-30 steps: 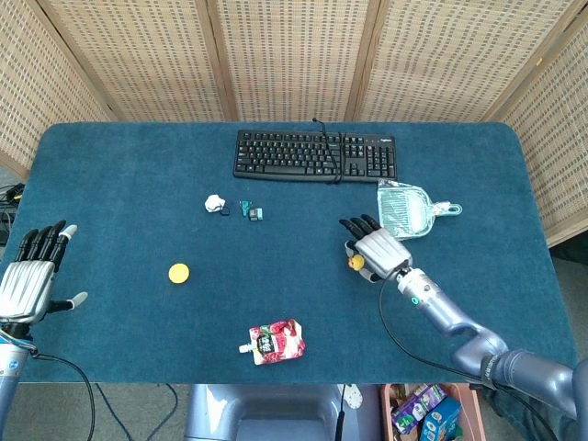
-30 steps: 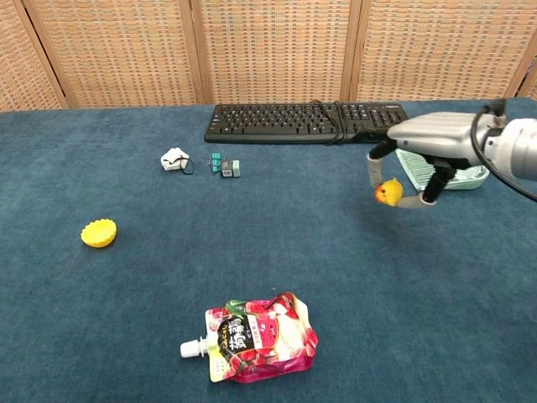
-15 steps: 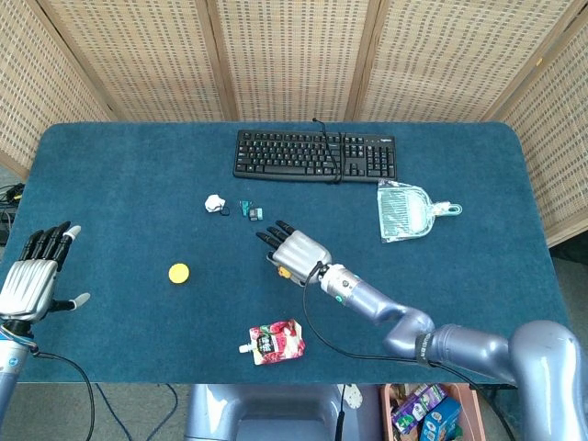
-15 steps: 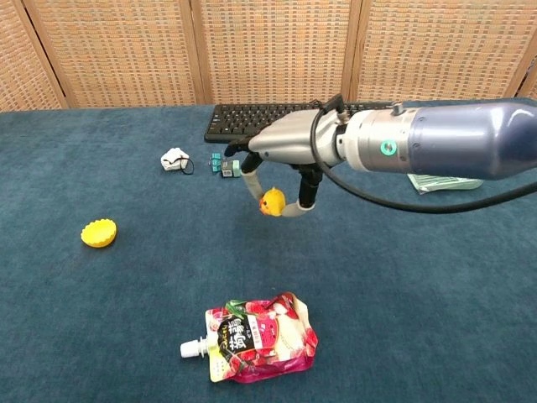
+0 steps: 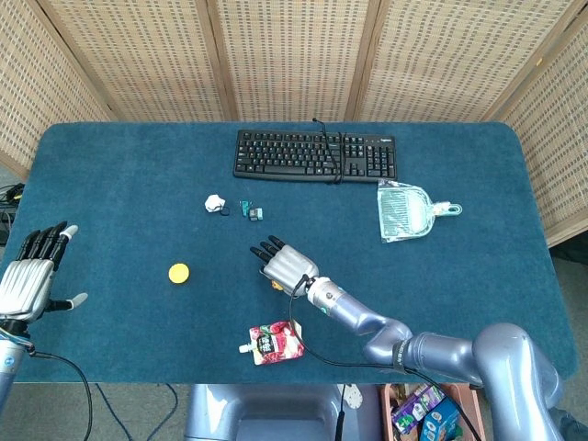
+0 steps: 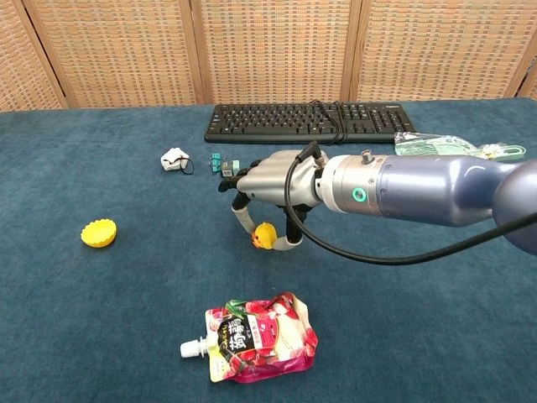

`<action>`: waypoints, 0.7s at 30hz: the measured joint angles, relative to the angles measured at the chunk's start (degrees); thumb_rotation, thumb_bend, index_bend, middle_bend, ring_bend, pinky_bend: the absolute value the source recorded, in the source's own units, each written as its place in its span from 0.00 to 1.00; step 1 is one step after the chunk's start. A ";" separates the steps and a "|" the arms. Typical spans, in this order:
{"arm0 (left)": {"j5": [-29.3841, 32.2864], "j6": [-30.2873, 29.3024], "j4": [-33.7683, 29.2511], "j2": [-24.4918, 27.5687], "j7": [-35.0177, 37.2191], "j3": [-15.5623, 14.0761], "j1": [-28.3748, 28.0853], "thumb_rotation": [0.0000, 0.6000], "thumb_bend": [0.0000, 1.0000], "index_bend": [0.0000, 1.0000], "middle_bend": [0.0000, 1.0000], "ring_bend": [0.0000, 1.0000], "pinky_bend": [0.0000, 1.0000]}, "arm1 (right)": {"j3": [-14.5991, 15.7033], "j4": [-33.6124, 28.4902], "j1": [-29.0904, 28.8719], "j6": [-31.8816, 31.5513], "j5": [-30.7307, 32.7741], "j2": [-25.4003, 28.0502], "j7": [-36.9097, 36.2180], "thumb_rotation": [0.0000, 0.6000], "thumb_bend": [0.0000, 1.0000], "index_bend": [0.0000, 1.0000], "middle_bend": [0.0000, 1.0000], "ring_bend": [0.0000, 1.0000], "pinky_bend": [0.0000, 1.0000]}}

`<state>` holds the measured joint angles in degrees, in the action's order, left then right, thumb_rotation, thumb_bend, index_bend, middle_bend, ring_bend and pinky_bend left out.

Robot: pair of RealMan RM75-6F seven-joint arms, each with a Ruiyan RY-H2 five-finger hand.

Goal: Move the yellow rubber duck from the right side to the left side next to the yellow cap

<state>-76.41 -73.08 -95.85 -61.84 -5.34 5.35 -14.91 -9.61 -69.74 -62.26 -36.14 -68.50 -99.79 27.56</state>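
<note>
Right hand (image 6: pixel 270 181) pinches the yellow rubber duck (image 6: pixel 264 236) between my thumb and one finger, other fingers extended forward; the duck hangs under my palm, just above the blue table (image 6: pixel 436 311). In the head view that hand (image 5: pixel 285 264) covers most of the duck (image 5: pixel 276 284). Yellow cap (image 6: pixel 99 232) lies well to my right hand's left, apart from the duck. Drink pouch (image 6: pixel 256 337) lies near, on the side towards my body. Keyboard (image 6: pixel 309 122) lies beyond my fingertips. Left hand (image 5: pixel 31 273) hovers at the table's left edge, fingers spread, holding nothing.
</note>
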 measured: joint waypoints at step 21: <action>-1.36 -1.51 -0.20 0.34 1.03 -0.22 0.55 1.00 0.00 0.00 0.00 0.00 0.00 | 2.07 -10.05 4.28 -9.61 -0.03 9.68 4.34 1.00 0.08 0.24 0.00 0.00 0.00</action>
<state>-77.77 -74.59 -96.05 -61.50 -4.31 5.13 -14.36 -7.54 -79.79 -57.99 -45.75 -68.53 -90.11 31.90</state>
